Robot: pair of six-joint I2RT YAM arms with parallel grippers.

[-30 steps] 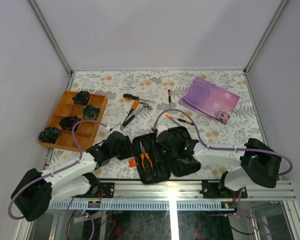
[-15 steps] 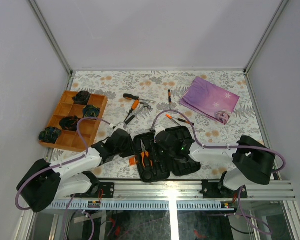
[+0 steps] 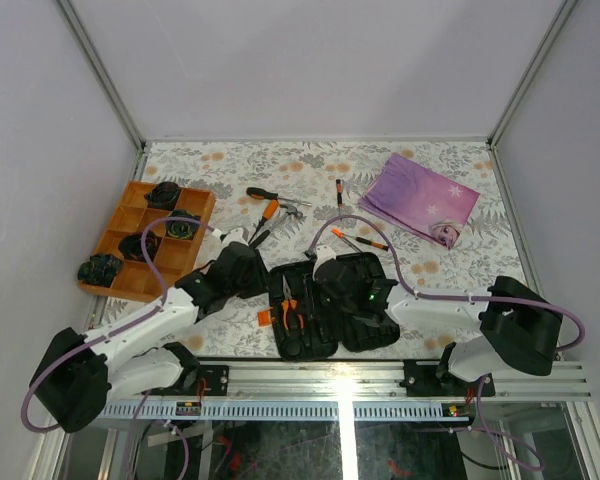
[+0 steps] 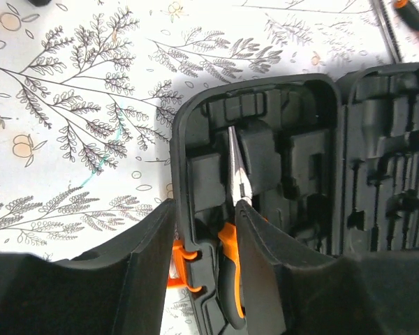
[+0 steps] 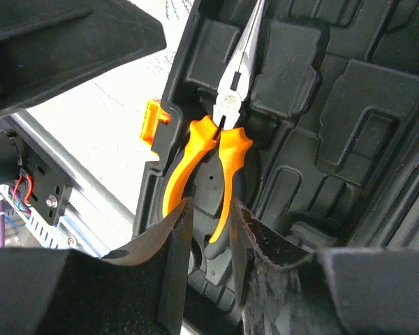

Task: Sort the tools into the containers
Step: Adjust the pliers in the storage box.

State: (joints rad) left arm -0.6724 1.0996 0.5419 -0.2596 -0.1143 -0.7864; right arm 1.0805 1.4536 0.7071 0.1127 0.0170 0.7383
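The black tool case (image 3: 355, 305) lies open near the front edge, its orange latch (image 3: 265, 318) on the left. Orange-handled pliers (image 3: 292, 305) rest in its left half. My left gripper (image 4: 204, 209) is open, its fingers either side of the case's left wall (image 4: 185, 209) and one pliers handle (image 4: 230, 276), with a gap by the latch. My right gripper (image 5: 211, 206) is open over the pliers (image 5: 220, 150), with one handle between its fingertips. Loose screwdrivers (image 3: 263, 194) (image 3: 360, 238) and a hammer (image 3: 290, 212) lie on the cloth behind the case.
An orange divided tray (image 3: 130, 215) with black coiled lumps stands at the left. A purple cloth (image 3: 420, 200) lies at the back right. Another screwdriver (image 3: 339, 190) lies mid-table. The metal rail (image 3: 380, 378) runs just in front of the case.
My left gripper has moved away from the front edge, up along the case's left side. The right gripper slid slightly left and back again. The pliers stay in the case.
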